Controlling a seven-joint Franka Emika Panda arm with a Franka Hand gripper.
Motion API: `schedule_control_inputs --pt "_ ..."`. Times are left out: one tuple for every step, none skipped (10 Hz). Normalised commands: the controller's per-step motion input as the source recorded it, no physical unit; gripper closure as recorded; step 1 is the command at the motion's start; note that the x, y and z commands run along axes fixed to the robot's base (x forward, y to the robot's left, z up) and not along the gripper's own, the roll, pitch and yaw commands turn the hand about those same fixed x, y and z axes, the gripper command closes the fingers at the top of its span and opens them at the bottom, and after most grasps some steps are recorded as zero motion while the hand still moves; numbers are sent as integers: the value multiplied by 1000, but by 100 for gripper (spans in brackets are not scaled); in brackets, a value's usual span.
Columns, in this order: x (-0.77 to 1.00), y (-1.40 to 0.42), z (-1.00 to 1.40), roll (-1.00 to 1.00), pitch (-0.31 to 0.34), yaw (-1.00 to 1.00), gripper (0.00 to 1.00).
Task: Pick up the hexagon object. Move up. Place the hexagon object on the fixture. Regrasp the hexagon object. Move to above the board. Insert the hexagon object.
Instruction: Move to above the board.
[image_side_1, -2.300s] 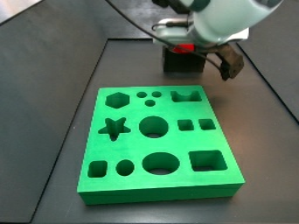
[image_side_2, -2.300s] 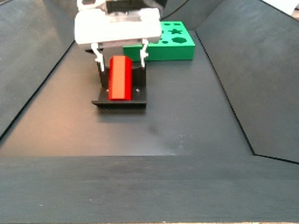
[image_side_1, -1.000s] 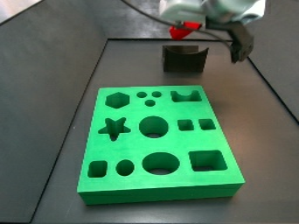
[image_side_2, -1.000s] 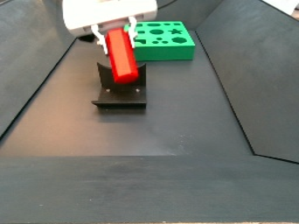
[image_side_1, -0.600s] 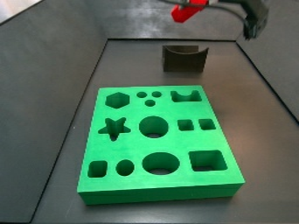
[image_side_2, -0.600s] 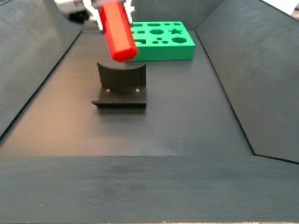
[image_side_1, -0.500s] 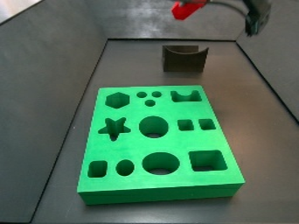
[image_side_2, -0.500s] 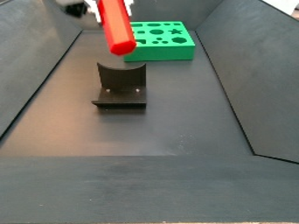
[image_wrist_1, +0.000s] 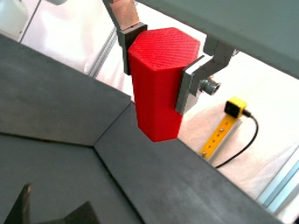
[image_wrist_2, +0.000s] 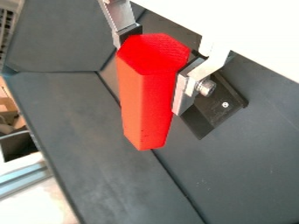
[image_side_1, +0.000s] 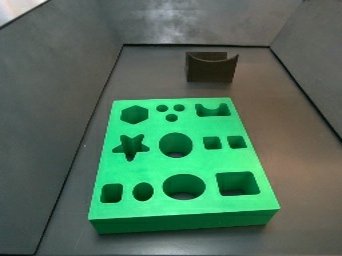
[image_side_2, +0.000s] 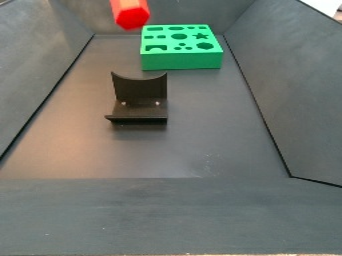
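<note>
floor (image_side_2: 187, 150): dark grey, matte | walls (image_side_2: 40, 70): dark, sloped panels around it | black cable (image_wrist_1: 228, 122) beyond a wall | pincer (image_wrist_1: 165, 63) raised

hexagon object (image_wrist_1: 158, 83): smooth matt red plastic | hand (image_wrist_1: 167, 61), raised high: bare silver metal fingers | board (image_side_1: 181, 165): matt green

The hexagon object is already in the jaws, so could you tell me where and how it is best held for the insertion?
Keep the present hold. The gripper is up above the floor, shut on the hexagon object's upper end, fingers pressing two opposite sides. Its long body hangs free below, so the lower end can enter the board's hexagon hole from above. I cannot tell whether they sit on flat faces.
</note>
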Motion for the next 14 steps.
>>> schedule_control_inputs --pt "34 -24 1000 -14 50 -61 100" --pt "26 -18 780 -20 92 -47 100" --pt "22 -19 666 -23 112 -34 100" --pt "26 -19 385 -36 155 4 100" --pt "33 -18 271 -43 166 22 100" --pt "-575 -1000 53 -1000 -191 -157 100" --pt "-576 -1000 44 -1000 -190 -151 100" --pt "-630 -1000 57 -1000 -225 -157 100" --pt "-649 -1000 46 -1000 -234 -159 100" --pt "-676 -1000 58 -1000 -250 -172 100" --pt "-702 -1000 53 -1000 -251 -189 100" --pt "-729 -1000 52 -1000 -252 -201 100" --pt "-771 -1000 58 -1000 -251 -212 100" --pt "-751 -910 50 -1000 -253 -219 100"
